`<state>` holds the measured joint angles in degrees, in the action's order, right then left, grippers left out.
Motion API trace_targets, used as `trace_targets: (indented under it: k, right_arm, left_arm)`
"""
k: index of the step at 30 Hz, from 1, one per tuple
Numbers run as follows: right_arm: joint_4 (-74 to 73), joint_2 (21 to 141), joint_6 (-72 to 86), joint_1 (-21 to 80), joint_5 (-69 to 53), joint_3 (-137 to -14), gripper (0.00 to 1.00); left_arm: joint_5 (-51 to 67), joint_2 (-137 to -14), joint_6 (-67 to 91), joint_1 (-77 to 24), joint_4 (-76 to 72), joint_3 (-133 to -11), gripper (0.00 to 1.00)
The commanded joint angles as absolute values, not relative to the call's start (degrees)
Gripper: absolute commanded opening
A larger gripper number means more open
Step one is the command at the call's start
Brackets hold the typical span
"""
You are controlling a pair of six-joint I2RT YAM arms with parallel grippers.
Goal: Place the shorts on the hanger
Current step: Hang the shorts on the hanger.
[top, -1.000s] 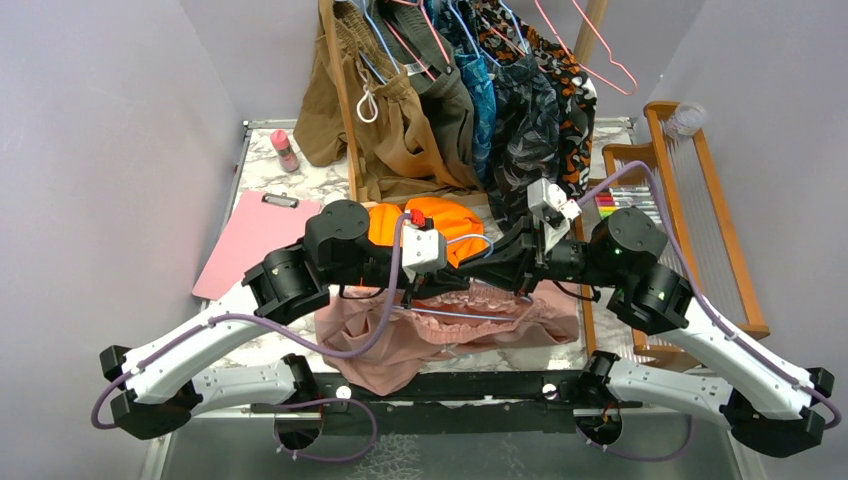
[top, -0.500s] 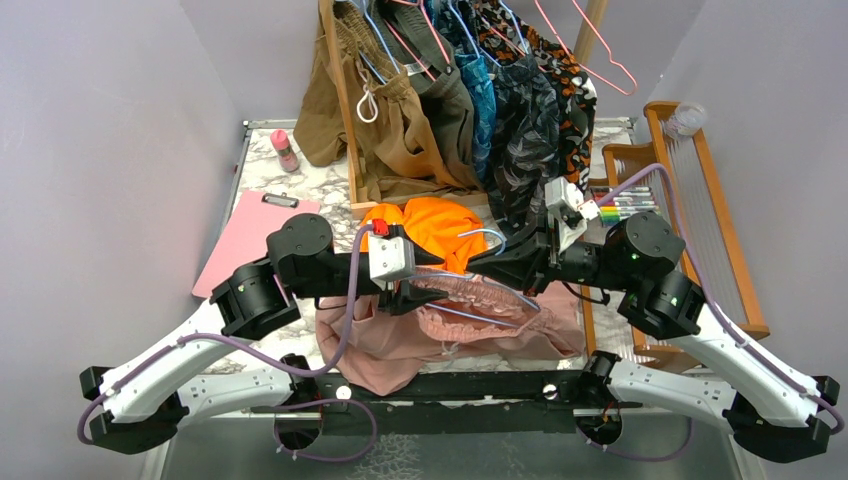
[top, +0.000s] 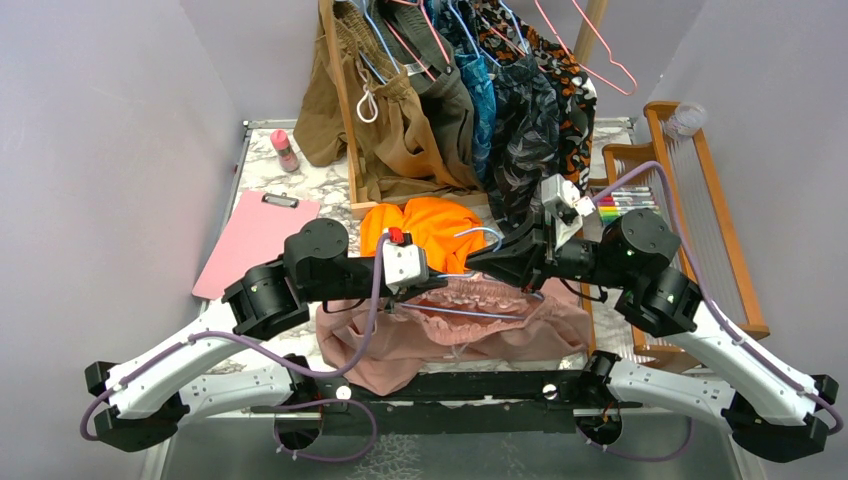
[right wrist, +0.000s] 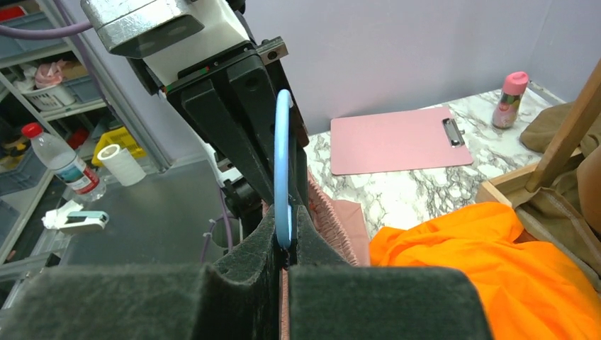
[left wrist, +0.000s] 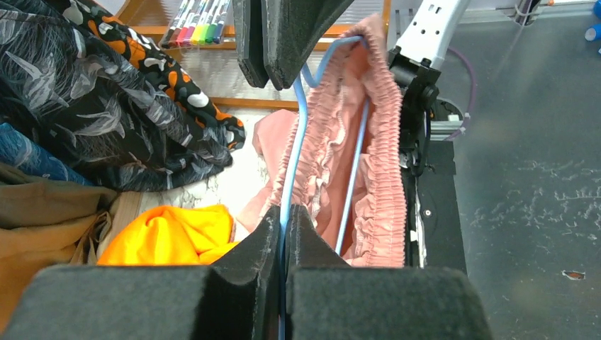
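Midway through a hanging job on a white-veined marble table, two robot arms meet over a pair of baggy, dusty pink fabric shorts with a gathered elastic waistband. The shorts lie slumped along the table's near edge, between the arms' bases. Their waistband is raised off the heap and strung along a thin light blue wire hanger.

Just behind sits a crumpled pair of bright orange shorts. A flat pink clipboard lies to the left, well apart from the work.

Both grippers are clenched on the hanger wire itself. The left gripper pinches it from one side and the right gripper from the other, their fingertips facing each other and close together.

From the left wrist, one run of blue wire follows the outer edge of the ruffled waistband and a second passes between its two gathered bands. The frame therefore appears to sit inside the waist opening, though cloth hides how far it reaches.

The step in hand looks like settling the waistband onto the frame. Doing it well likely means one arm holding the wire firmly and level while the other lets go to draw the elastic further along, so the gathers cannot slide back off. Any lift should be slow, since most of the cloth rests on the table and its weight could drag the waistband down. The orange shorts lie near enough to snag.
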<state>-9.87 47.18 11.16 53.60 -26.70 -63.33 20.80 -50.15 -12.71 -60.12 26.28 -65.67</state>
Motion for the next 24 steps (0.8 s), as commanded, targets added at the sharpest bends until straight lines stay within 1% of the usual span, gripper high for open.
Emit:
trace_targets:
  k: [1,2,6,7,9,11,15,24]
  right_arm:
    - [-9.5,47.0,11.5,54.0,-29.6,-64.9,0.01]
    - [-10.5,47.1,11.3,54.1,-29.4,-65.1,0.03]
    - [-15.0,47.0,10.5,54.0,-27.7,-65.8,0.4]
    - [-15.9,46.8,10.3,54.0,-27.2,-65.6,0.46]
    - [-17.7,46.2,9.7,54.0,-26.0,-65.1,0.53]
    - [-19.1,45.8,9.2,54.0,-25.1,-64.6,0.56]
    - [-19.4,45.8,8.6,54.1,-23.6,-64.1,0.56]
    - [-15.0,48.3,9.9,54.0,-21.6,-63.1,0.54]
  left_arm:
    - [19.3,-49.7,-12.4,-59.8,22.7,-65.2,0.0]
    - [19.3,-49.4,-12.4,-59.8,22.3,-64.9,0.0]
    - [19.8,-48.7,-12.1,-59.8,21.8,-64.9,0.0]
    - [20.0,-48.6,-12.1,-59.7,21.7,-64.8,0.0]
    - [20.6,-48.4,-12.0,-59.8,21.6,-64.8,0.0]
    - [21.1,-48.4,-11.9,-59.7,21.6,-64.9,0.0]
    - [22.3,-48.5,-11.9,-59.8,21.2,-64.6,0.0]
    - [24.0,-48.7,-10.7,-59.8,19.6,-64.9,0.0]
